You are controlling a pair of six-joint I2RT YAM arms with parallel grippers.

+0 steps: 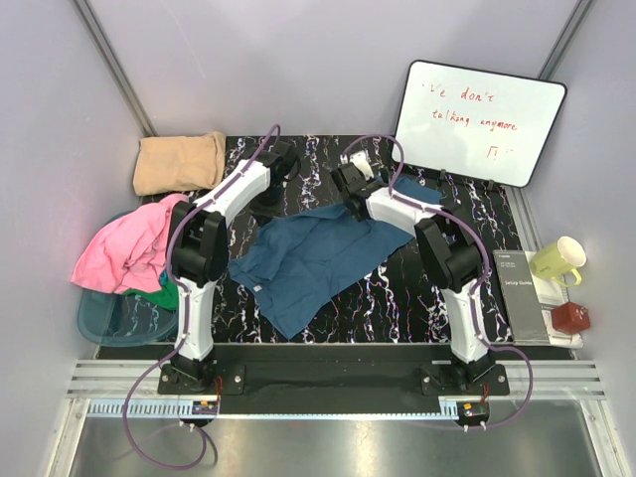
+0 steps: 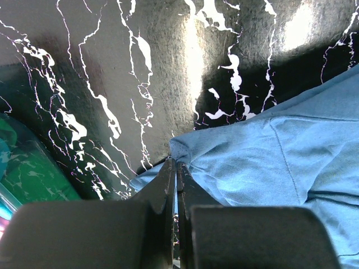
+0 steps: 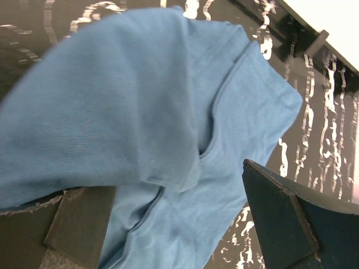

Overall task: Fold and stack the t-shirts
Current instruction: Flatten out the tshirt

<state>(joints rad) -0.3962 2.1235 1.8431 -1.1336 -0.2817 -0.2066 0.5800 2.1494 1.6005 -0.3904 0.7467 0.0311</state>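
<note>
Nearest me, the black tabletop [image 1: 397, 298] is glossy stone-look with thin white veins. The teal-blue t-shirt [image 1: 318, 258] lies spread across its middle, soft matte knit, rumpled, with one pointed corner toward the near edge. To the left, a crumpled pink t-shirt [image 1: 129, 248] spills over the rim of a translucent teal basin [image 1: 109, 323], with a green t-shirt [image 1: 159, 295] bunched under it. On the right stands a smooth pale-yellow mug [image 1: 558, 260]. Farther in, my left pincer [image 2: 175, 168] is clamped tight on the teal-blue t-shirt's far-left edge, with cloth on both sides of the flat dark fingers. My right pincer [image 3: 165, 179] stands spread wide at the shirt's far-right part: a ribbed hem runs between the fingers, a fold drapes over one of them, and the other is clear of the cloth. At the far left, a tan t-shirt [image 1: 179, 162] sits folded into a soft rectangle. At the far right, a whiteboard [image 1: 477, 119] leans with red handwriting.
</note>
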